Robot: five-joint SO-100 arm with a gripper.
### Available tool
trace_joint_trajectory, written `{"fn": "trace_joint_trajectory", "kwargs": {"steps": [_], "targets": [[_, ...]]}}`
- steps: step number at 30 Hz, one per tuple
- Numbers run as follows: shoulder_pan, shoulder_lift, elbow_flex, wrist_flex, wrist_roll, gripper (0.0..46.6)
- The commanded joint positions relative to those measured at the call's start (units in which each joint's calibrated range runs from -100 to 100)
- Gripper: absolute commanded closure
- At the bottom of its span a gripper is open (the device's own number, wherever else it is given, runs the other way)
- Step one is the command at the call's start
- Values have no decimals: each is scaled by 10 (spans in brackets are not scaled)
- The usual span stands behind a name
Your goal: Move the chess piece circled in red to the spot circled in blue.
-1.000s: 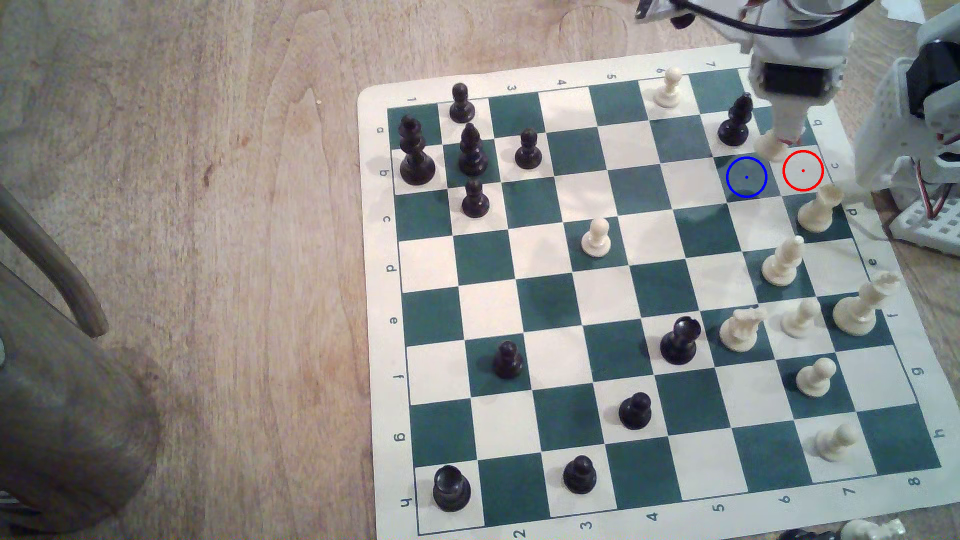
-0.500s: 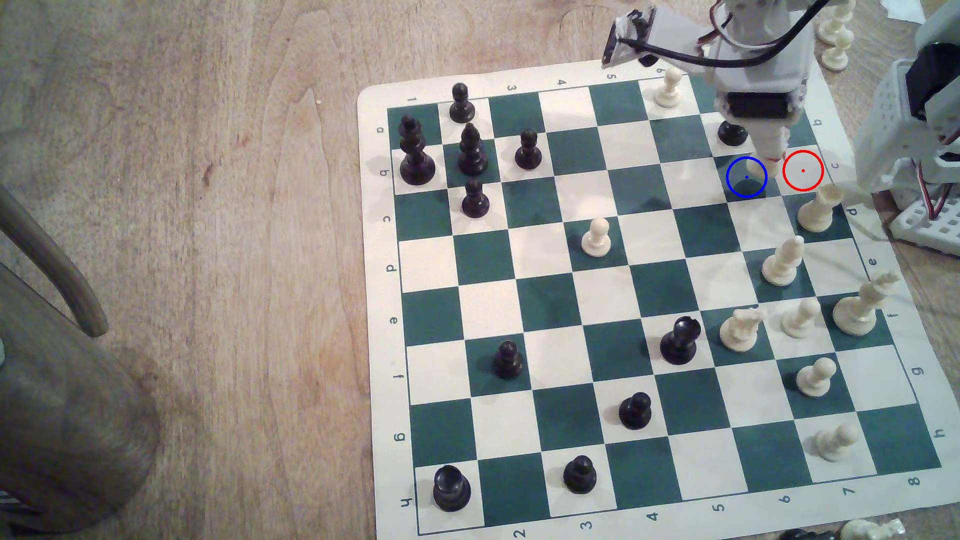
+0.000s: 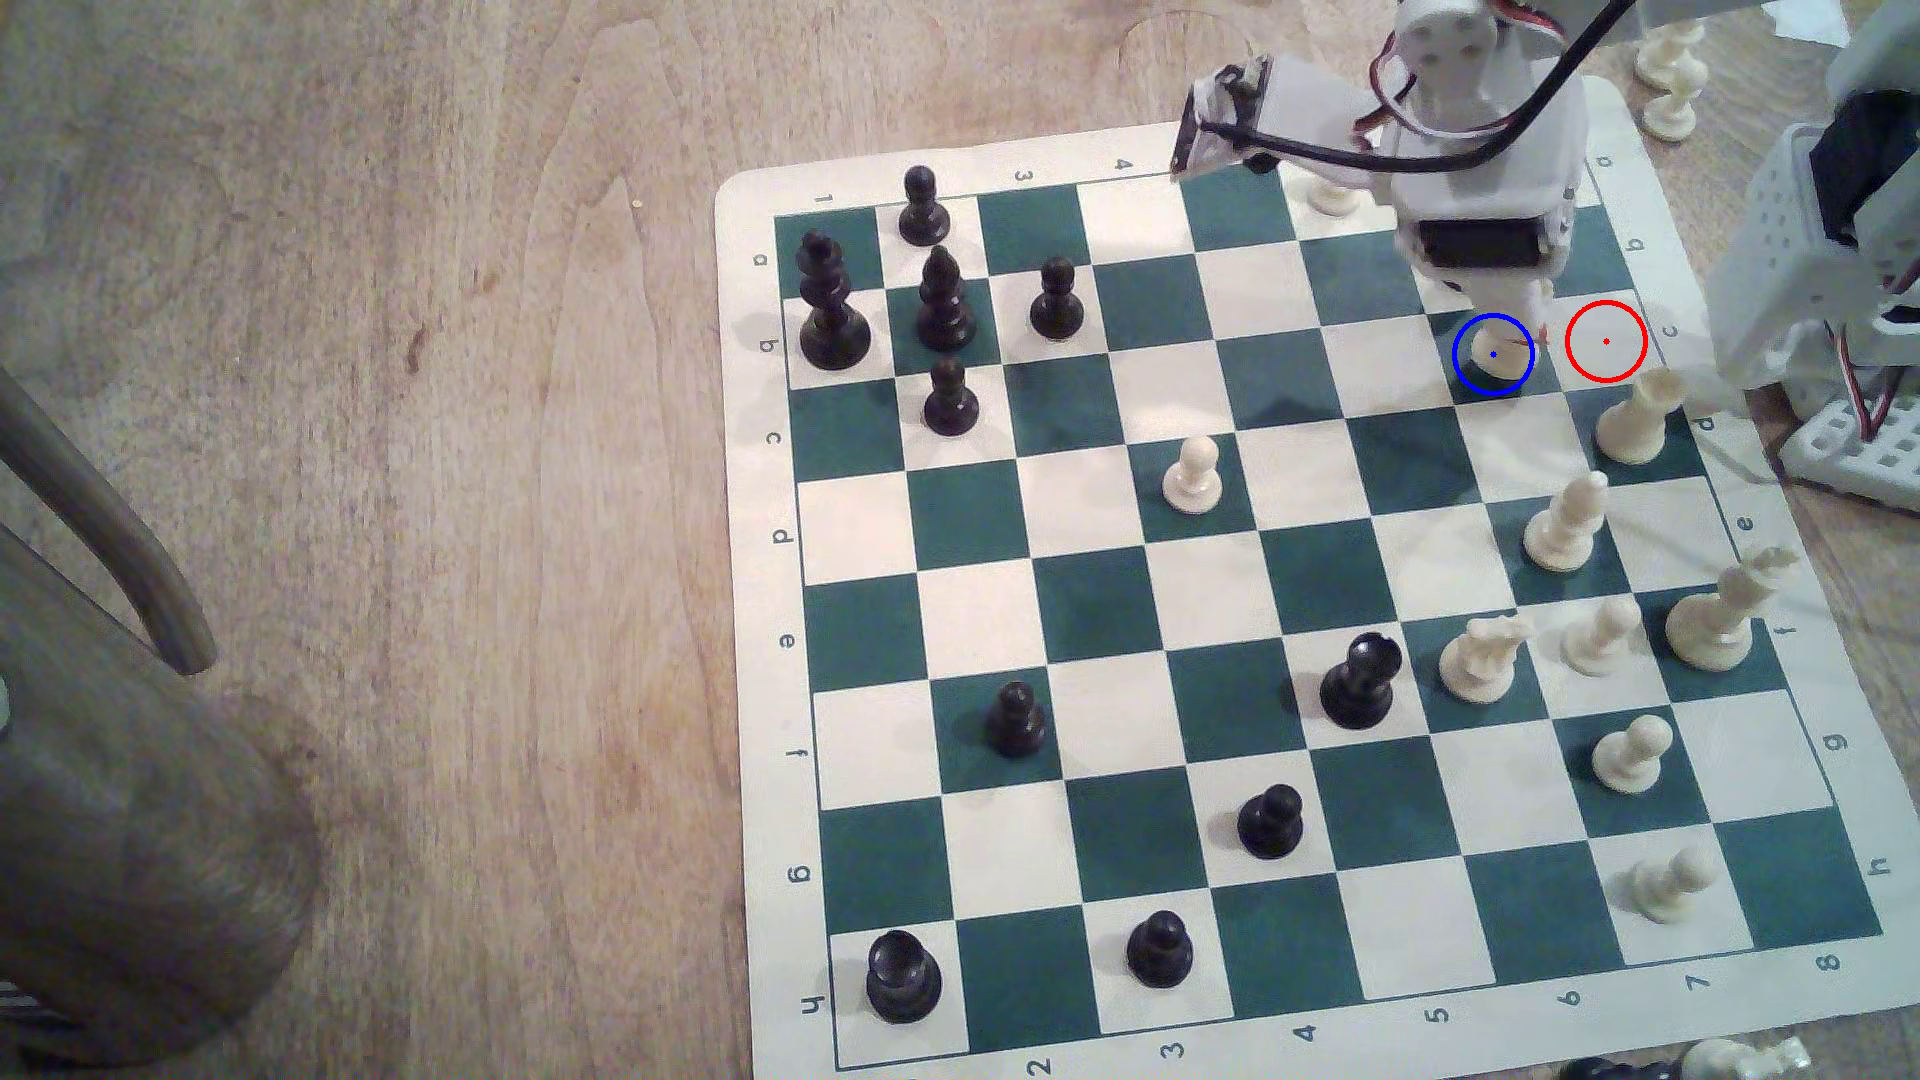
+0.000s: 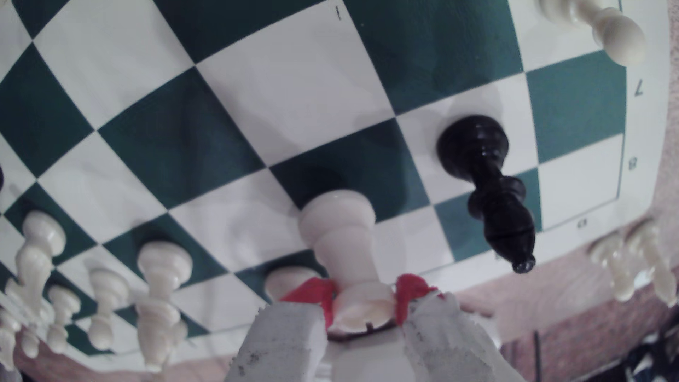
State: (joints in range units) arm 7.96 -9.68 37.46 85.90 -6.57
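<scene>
My gripper [image 3: 1509, 312] is shut on the chess piece [image 3: 1496, 351], a cream rook, gripping it near the flared top. In the exterior view its round base sits inside the blue ring on the spot [image 3: 1492, 383], a dark green square. The wrist view has the red-tipped fingers [image 4: 409, 290] clamped on either side of the chess piece [image 4: 341, 235], whose base is over a dark green square; I cannot tell whether it touches the board. The red-ringed white square [image 3: 1605, 341] is bare.
A black bishop [image 4: 481, 176] stands one square from the held piece. A cream piece [image 3: 1636, 421] stands close on the exterior view's right, a cream pawn [image 3: 1333, 194] behind the arm. Spare cream pieces [image 3: 1671, 73] lie off the board. The arm's base [image 3: 1849, 260] is at the right edge.
The gripper has carried the rook toward the exterior view's left, from beside the red-ringed square into the blue ring, and has come lower over the board.
</scene>
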Motion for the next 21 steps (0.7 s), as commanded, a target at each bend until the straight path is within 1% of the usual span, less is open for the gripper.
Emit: {"fn": "trace_joint_trajectory", "kwargs": {"steps": [1,21], "targets": [[1,8,-30,-1,0,464],[5,34,-44,-22,-1,463]]}}
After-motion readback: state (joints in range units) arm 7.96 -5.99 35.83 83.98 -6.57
